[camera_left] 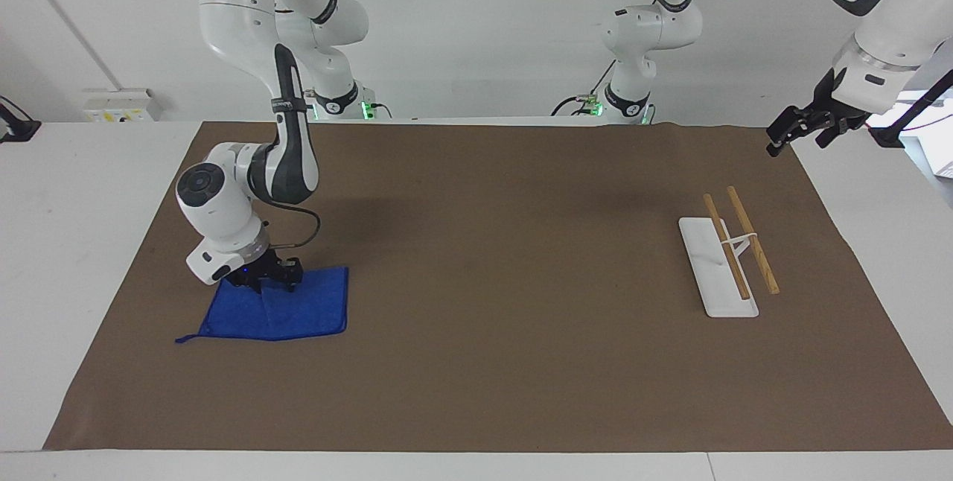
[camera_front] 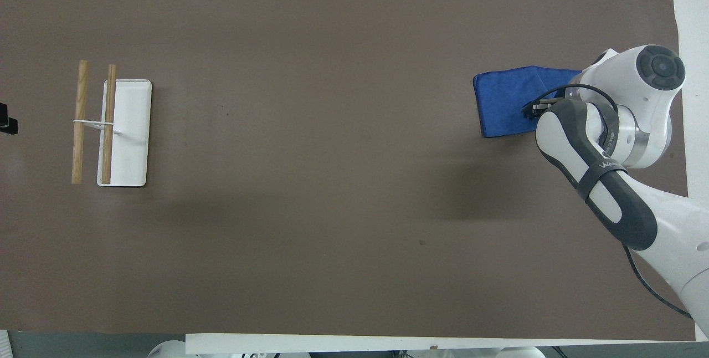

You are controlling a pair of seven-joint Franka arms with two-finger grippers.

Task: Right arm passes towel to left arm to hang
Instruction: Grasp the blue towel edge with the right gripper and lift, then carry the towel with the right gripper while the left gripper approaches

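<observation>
The blue towel [camera_left: 301,310] lies on the brown mat at the right arm's end of the table; it also shows in the overhead view [camera_front: 504,100]. Its edge nearer to the robots is at my right gripper, and the cloth is creased and skewed. The thin loop [camera_left: 185,338] trails from one corner on the mat. My right gripper [camera_left: 266,280] is closing on that edge; in the overhead view [camera_front: 530,110] the arm hides most of it. My left gripper [camera_left: 800,129] waits in the air past the mat's corner at the left arm's end.
A white rack base [camera_left: 707,272] with two wooden bars [camera_left: 753,240] on a wire stand sits toward the left arm's end; it also shows in the overhead view [camera_front: 130,142]. The brown mat [camera_left: 506,257] covers most of the table.
</observation>
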